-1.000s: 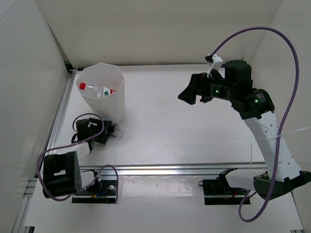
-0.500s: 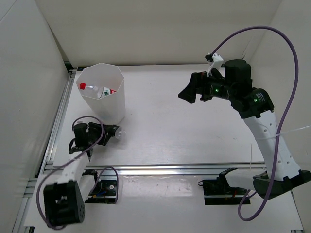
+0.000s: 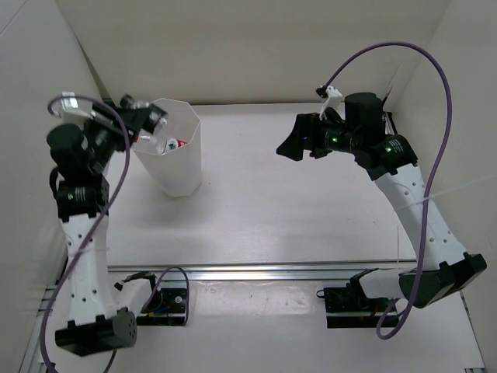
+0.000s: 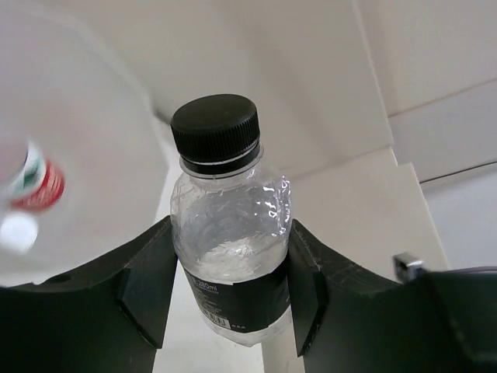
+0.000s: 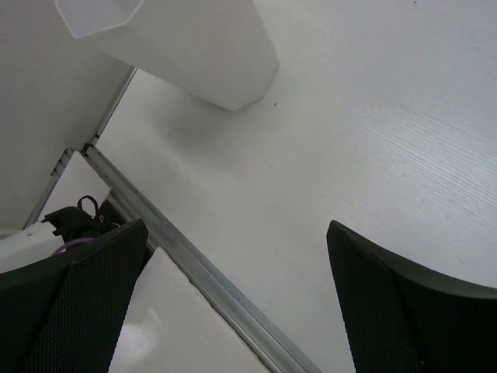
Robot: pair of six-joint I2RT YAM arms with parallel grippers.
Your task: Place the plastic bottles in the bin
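My left gripper (image 3: 146, 122) is raised at the bin's left rim and shut on the short black-capped bottle (image 4: 230, 225), held by its black-labelled body between both fingers (image 4: 147, 291). The tall white faceted bin (image 3: 182, 167) stands at the back left; inside it the red-labelled bottle (image 3: 172, 144) shows partly, and blurred in the left wrist view (image 4: 33, 183). The blue-labelled and white-capped bottles are hidden. My right gripper (image 3: 299, 144) hangs open and empty above the table at the back right; its view shows the bin (image 5: 202, 50) far off.
An aluminium rail (image 3: 295, 270) runs along the table's near edge, with arm bases and cables below it. White walls enclose the left, back and right sides. A purple cable (image 3: 404, 58) loops over the right arm.
My left arm has lifted from the table in front of the bin up to the bin's rim, carrying the black-capped bottle. The right gripper has shifted slightly left.
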